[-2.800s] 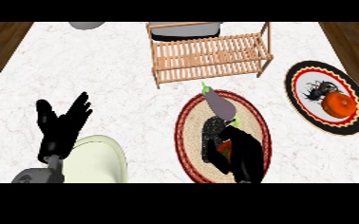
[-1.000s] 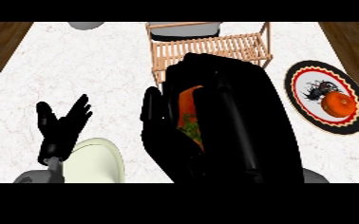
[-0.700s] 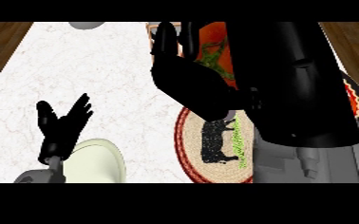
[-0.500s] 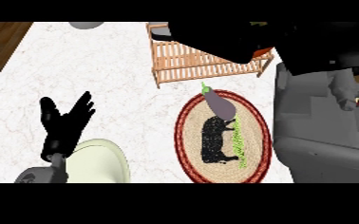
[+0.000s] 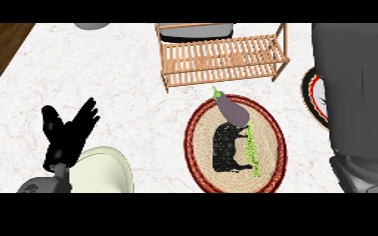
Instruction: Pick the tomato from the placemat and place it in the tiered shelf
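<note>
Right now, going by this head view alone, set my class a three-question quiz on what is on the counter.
1. True or false: a tomato lies on the round placemat.
2. What lies at the placemat's upper edge, nearest the wooden shelf? A) eggplant B) banana C) cup
3. Which hand shows at the lower left, fingers straight?
Key: 1 false, no tomato shows there; 2 A; 3 the left hand.

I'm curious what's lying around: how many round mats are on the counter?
2. One mat lies in the middle with an eggplant on it; another mat peeks out at right, mostly hidden behind the grey arm.
</note>
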Action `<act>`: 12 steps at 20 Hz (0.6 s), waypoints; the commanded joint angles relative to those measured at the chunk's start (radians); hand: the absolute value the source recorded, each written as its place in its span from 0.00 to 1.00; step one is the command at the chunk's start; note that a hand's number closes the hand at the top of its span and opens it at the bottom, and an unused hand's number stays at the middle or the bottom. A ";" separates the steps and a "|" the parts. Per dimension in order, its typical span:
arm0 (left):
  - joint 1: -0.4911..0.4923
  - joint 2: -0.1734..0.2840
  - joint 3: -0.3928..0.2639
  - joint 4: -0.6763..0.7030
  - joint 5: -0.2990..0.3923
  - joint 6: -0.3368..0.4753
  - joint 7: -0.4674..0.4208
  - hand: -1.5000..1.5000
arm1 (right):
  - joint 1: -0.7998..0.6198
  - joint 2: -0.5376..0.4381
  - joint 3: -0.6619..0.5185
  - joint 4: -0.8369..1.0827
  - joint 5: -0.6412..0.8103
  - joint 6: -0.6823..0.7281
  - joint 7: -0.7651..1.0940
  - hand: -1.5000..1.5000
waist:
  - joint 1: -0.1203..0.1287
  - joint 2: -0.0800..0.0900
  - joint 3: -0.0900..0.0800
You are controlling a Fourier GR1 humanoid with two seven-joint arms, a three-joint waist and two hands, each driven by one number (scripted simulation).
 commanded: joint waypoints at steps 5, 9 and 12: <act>-0.002 0.002 0.020 0.027 -0.002 -0.026 -0.021 0.50 | -0.089 -0.058 -0.028 0.284 0.017 -0.011 -0.190 1.00 | 0.007 0.004 -0.003; 0.010 -0.014 0.008 0.009 0.000 -0.029 0.011 0.50 | -0.020 -0.025 0.014 0.321 0.085 -0.111 -0.263 1.00 | 0.003 0.002 -0.003; 0.012 0.001 0.019 -0.012 0.001 -0.043 0.015 0.50 | -0.065 -0.050 -0.018 0.425 0.089 -0.127 -0.310 1.00 | 0.004 0.002 -0.003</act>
